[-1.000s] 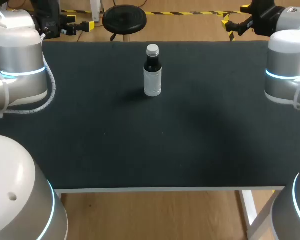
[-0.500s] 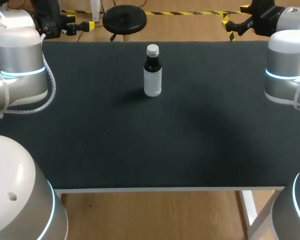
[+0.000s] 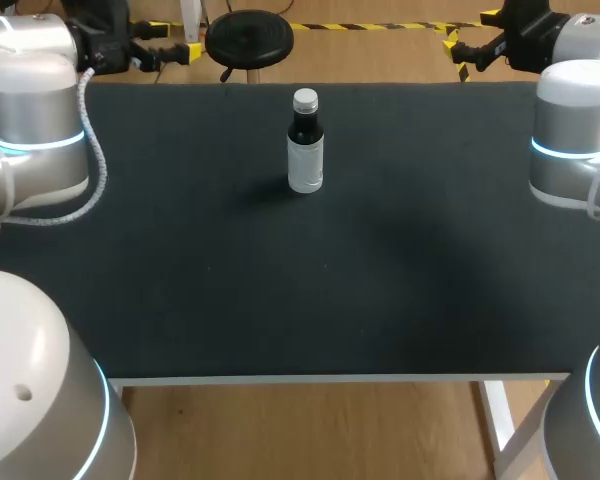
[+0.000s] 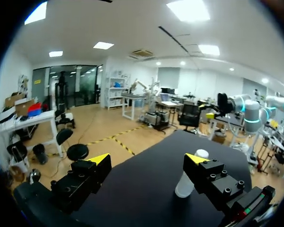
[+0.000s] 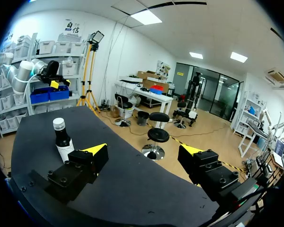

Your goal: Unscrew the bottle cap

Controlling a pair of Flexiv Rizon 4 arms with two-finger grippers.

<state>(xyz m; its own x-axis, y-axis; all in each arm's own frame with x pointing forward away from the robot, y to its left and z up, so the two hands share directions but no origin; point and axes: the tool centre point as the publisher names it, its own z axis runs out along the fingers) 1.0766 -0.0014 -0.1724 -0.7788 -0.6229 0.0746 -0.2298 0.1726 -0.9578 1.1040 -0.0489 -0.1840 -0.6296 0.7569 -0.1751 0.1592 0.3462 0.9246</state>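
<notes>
- The bottle (image 3: pixel 305 150) stands upright on the black tabletop (image 3: pixel 280 290), near the far edge and about midway between the two sides.
- It has a dark neck and shoulder, a white label around its lower body, and a white cap (image 3: pixel 305 99) sitting on top.
- The left arm (image 3: pixel 35 120) comes in at the left side, and the left jaws are up at the far left corner of the tabletop, well apart from the bottle.
- In the left wrist view the left jaws stand wide apart with nothing between them. The bottle (image 4: pixel 185 184) is ahead, partly hidden behind one finger, with its cap (image 4: pixel 201 153) just showing above the yellow tip.
- The right arm (image 3: pixel 575 130) comes in at the right side, and the right jaws are at the far right corner, also well apart from the bottle.
- In the right wrist view the right jaws are likewise apart and hold nothing. The bottle (image 5: pixel 63 142) stands ahead, its base hidden behind one finger and its cap (image 5: pixel 59 124) clear above.
</notes>
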